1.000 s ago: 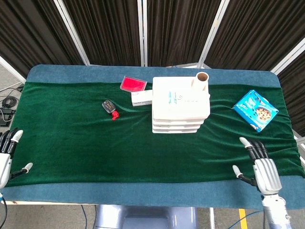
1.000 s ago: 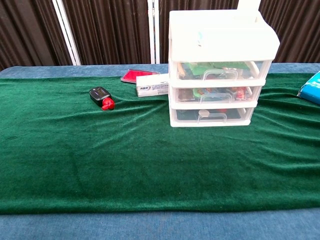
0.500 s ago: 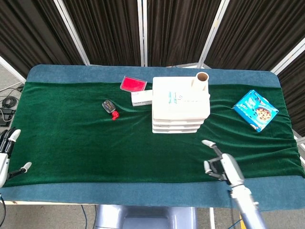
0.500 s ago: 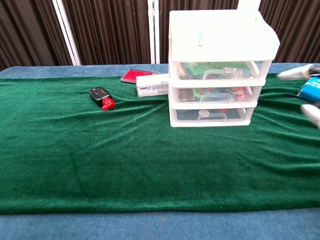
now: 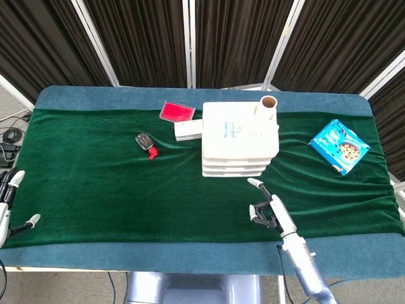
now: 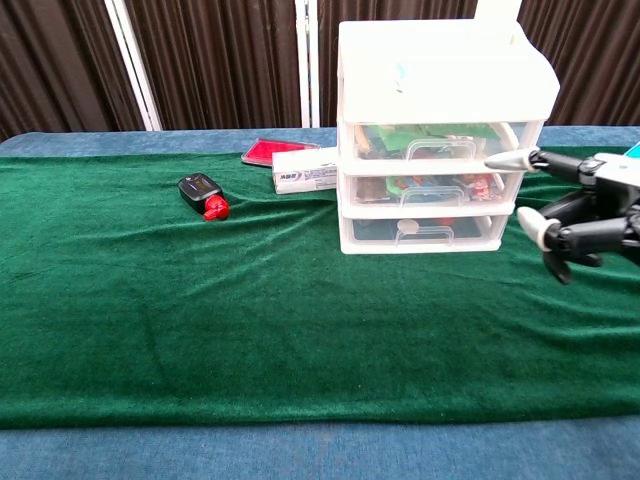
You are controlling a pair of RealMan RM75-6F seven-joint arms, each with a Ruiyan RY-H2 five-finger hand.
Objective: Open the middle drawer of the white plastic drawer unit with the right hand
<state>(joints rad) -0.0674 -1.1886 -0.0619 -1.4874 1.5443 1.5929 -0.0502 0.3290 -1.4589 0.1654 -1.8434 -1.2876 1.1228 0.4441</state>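
Your worktop has matt green velvety cloth, wrinkled, over blue fabric. The drawer unit is smooth white plastic with see-through drawer fronts. The cookie packet looks glossy. Your right hand is black and silvery, with white fingertips.

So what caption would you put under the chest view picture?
Right hand, fingers apart, nears the closed middle drawer of the white drawer unit on green cloth.
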